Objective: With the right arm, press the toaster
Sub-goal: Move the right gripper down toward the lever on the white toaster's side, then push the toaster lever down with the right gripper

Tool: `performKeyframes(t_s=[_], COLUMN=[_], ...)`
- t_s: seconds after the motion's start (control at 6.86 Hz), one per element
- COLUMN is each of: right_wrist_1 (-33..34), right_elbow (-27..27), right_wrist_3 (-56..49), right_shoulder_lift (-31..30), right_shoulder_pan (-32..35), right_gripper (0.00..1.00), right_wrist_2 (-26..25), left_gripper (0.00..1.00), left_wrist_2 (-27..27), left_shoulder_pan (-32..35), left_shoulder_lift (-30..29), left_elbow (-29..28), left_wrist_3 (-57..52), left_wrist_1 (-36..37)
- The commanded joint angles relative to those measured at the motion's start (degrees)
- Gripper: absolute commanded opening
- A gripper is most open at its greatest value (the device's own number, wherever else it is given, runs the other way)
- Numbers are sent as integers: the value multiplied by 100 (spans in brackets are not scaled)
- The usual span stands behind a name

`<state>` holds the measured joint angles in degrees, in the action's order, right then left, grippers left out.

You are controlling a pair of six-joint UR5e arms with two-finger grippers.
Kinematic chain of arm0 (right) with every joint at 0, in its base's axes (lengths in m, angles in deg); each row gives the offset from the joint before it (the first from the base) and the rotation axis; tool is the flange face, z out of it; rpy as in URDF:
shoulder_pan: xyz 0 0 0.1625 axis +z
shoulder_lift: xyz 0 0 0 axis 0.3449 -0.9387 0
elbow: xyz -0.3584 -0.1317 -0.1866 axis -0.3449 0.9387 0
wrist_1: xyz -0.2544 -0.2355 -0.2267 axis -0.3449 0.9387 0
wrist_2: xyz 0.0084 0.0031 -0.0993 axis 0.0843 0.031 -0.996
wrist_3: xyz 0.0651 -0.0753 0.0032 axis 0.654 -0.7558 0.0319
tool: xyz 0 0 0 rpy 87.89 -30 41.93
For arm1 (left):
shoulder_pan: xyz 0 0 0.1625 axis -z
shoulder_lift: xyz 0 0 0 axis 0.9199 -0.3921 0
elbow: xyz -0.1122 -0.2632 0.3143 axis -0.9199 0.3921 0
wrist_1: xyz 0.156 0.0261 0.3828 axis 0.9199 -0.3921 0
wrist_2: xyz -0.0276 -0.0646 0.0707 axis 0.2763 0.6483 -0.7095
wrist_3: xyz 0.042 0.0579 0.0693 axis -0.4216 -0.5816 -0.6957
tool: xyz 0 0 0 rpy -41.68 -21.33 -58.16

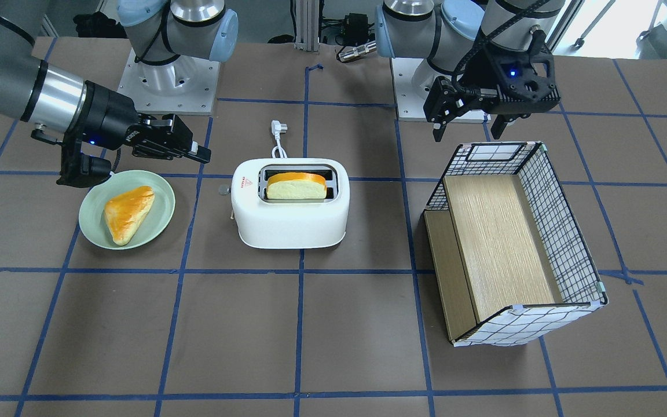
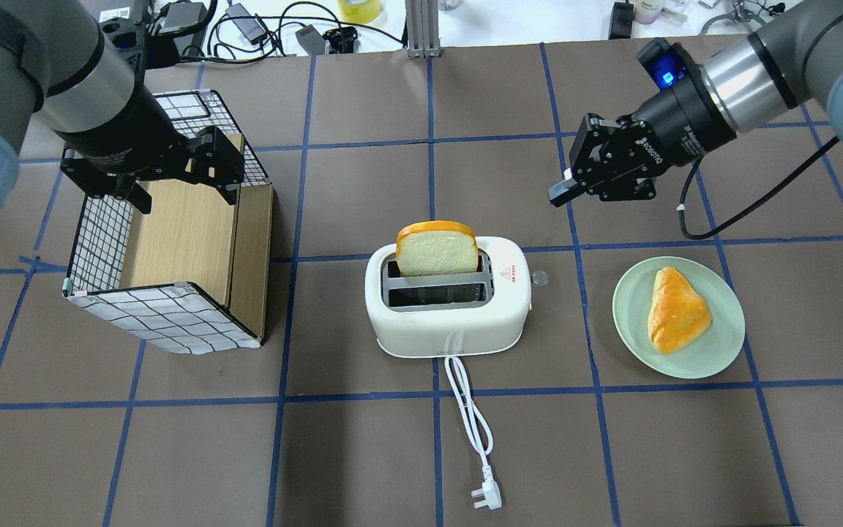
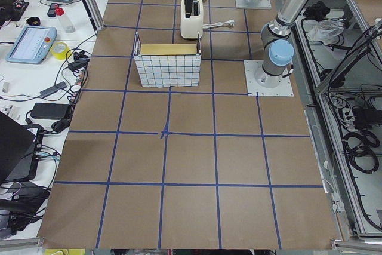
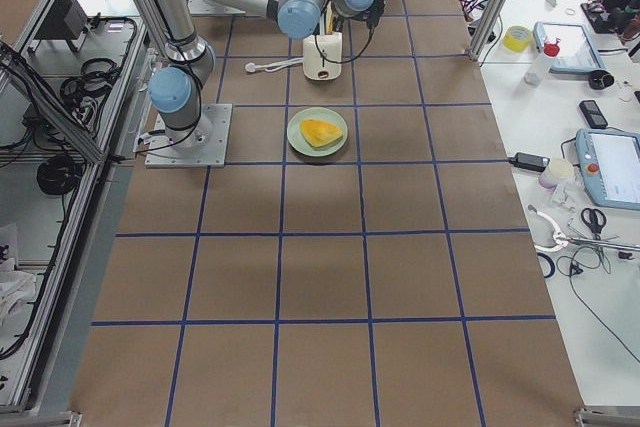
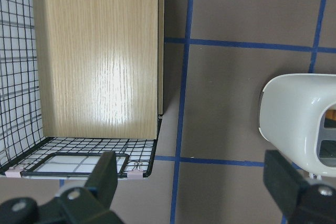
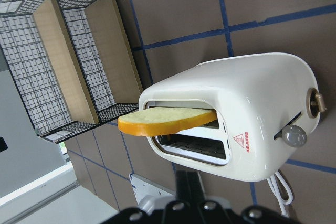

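Note:
The white two-slot toaster (image 2: 451, 322) stands mid-table with a slice of bread (image 2: 436, 249) upright in its far slot. Its lever knob (image 2: 539, 277) sticks out of the end that faces the right arm. The toaster also shows in the front view (image 1: 290, 217) and in the right wrist view (image 6: 252, 98), where the knob (image 6: 294, 136) is at the lower right. My right gripper (image 2: 562, 193) is shut and empty, and hovers beyond and to the right of the knob, apart from it. It shows in the front view too (image 1: 201, 154). My left gripper (image 2: 181, 187) is open over the checked box.
A checked wire box (image 2: 165, 315) with wooden panels lies left of the toaster. A green plate (image 2: 721, 344) with a pastry (image 2: 677, 311) sits right of it, under the right arm. The white cord and plug (image 2: 484, 498) trail toward the near edge.

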<state>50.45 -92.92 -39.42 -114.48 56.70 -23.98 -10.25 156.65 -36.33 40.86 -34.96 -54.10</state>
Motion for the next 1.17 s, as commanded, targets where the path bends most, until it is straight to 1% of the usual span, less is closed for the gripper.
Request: performKeyframes(t_s=[0.0,0.15,0.29,0.44,0.58,1.02], right_wrist_1=[51,113,192,358,533,1026], right_elbow=[-667,-940,-1090,-1179,-1223,-1364], right_wrist_3=[-702,-713,-722,-713,-704,-713], right_shoulder_lift=[10,10,19,71,211,554], right_shoulder_pan=[-94,-111,-129,-129,-129,-129], right_gripper=[0,0,0,0,0,0], right_wrist_2=[178,108,38,-111,-156,-165], left_gripper=[100,100,100,100,100,100], left_wrist_2=[0,0,0,9,0,0], left_shoulder_pan=[0,0,0,0,0,0], left_shoulder_lift=[0,0,0,0,0,0], left_elbow=[0,0,0,0,0,0], left_wrist_3=[0,0,0,0,0,0], left_wrist_1=[0,0,0,0,0,0])
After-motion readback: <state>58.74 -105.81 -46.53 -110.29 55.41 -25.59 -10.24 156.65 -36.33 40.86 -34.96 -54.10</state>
